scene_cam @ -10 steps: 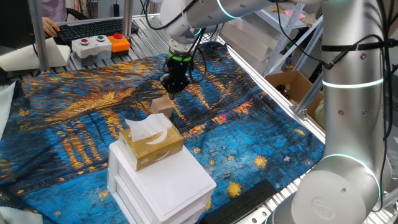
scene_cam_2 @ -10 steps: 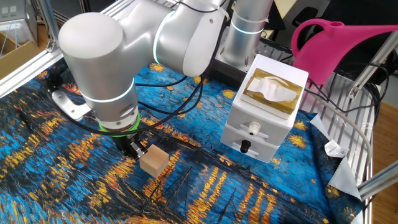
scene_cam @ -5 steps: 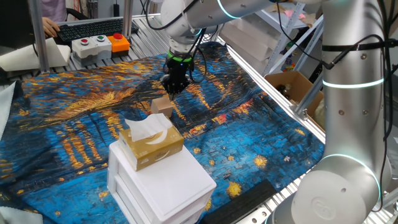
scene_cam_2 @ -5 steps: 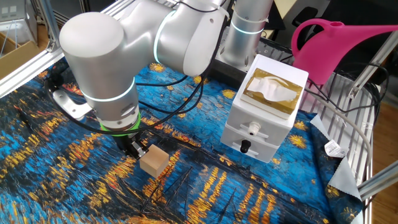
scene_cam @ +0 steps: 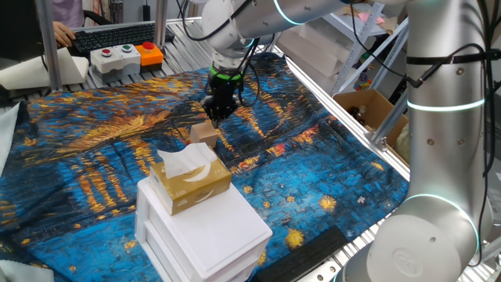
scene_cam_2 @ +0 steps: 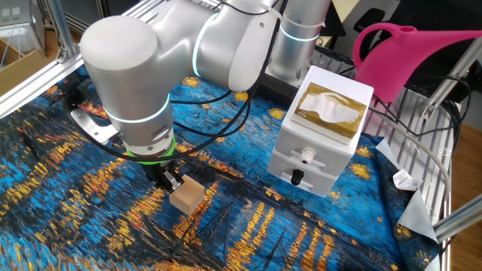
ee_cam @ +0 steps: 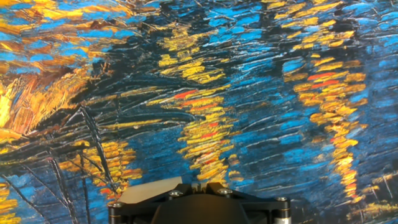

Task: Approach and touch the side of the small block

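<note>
The small block [scene_cam: 205, 135] is a plain light-tan cube on the blue and yellow painted cloth. It also shows in the other fixed view [scene_cam_2: 186, 196] and as a tan sliver at the bottom edge of the hand view [ee_cam: 151, 188]. My gripper [scene_cam_2: 167, 181] is shut and empty, low over the cloth, with its tips right against the block's left side in the other fixed view. In one fixed view the gripper [scene_cam: 217, 112] stands just behind the block. I cannot tell whether they touch.
A white drawer box [scene_cam_2: 312, 162] with a yellow-gold tissue box [scene_cam_2: 330, 111] on top stands to the right; both also show in one fixed view, the drawer box [scene_cam: 205, 231] and tissue box [scene_cam: 190, 178] in front of the block. A pink watering can [scene_cam_2: 422, 53] stands at the far right.
The arm has shifted a little toward the block, bringing the shut fingertips closer to its side. The block has not visibly moved.
</note>
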Motion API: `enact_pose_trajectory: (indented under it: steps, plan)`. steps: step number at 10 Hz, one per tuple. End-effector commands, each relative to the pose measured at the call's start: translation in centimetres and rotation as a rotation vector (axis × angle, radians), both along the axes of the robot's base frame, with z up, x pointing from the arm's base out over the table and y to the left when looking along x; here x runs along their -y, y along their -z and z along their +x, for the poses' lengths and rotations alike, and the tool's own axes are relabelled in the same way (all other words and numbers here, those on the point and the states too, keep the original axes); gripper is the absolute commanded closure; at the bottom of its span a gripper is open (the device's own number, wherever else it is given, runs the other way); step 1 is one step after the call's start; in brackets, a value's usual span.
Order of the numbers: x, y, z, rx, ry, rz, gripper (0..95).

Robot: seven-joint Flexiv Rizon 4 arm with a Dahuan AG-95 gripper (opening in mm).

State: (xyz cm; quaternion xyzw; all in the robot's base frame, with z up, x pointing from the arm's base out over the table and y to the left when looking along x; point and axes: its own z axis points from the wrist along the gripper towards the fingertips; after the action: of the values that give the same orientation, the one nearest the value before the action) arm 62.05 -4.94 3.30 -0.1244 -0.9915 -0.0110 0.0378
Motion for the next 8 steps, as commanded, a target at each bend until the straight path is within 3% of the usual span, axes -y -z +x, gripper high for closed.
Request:
enact_pose_trajectory:
  steps: [1, 5, 8]
  plan:
    - [-0.3, 0.2, -0.3, 0.001, 0.007, -0.002, 95.0]
    - [-1.1, 0.5, -1.5, 0.001, 0.022, -0.003, 95.0]
    - [-1.3, 0.6, -1.7, 0.005, 0.031, -0.005, 95.0]
